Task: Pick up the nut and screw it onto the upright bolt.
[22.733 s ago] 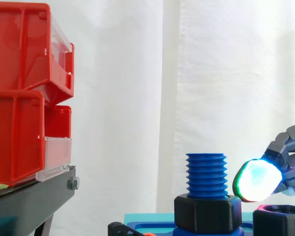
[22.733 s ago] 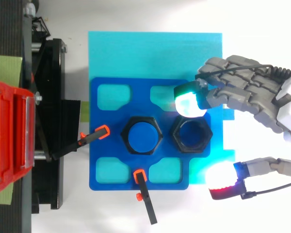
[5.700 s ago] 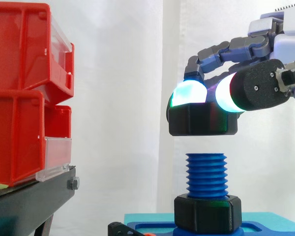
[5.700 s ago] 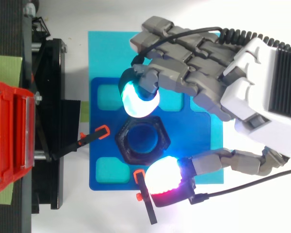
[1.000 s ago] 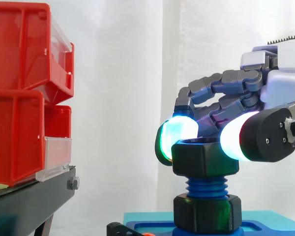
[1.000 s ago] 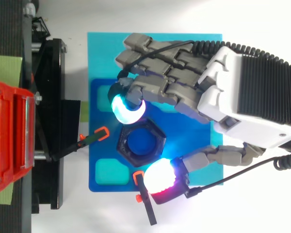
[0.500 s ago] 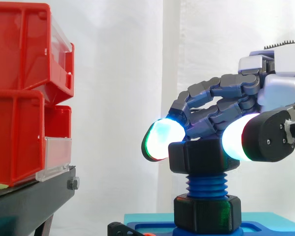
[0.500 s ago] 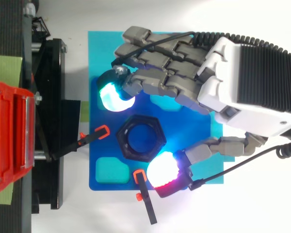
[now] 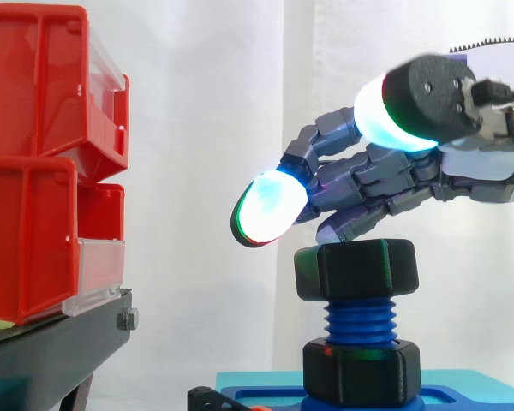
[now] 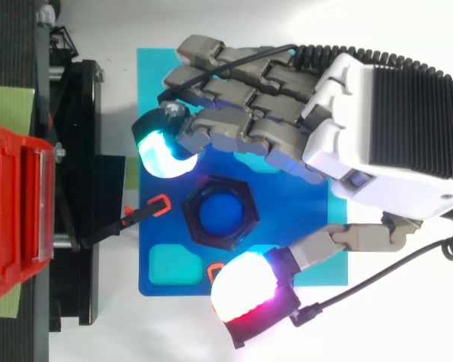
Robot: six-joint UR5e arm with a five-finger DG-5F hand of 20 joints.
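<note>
hovering just above the nut, the hand [image 9: 385,184] spreads its fingers, gripping nothing; on the blue plate [image 10: 275,211] stands the upright bolt [image 9: 358,321], the black nut [image 9: 355,270] sitting on its top threads.

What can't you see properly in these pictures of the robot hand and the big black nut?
1. Side view: how far the bolt reaches inside the nut; the nut's wall hides it.
2. Top view: the bolt's threads; the nut covers them.
3. Top view: part of the blue plate; the hand lies over it.
4. Side view: what is inside the red bins; their walls hide it.
</note>
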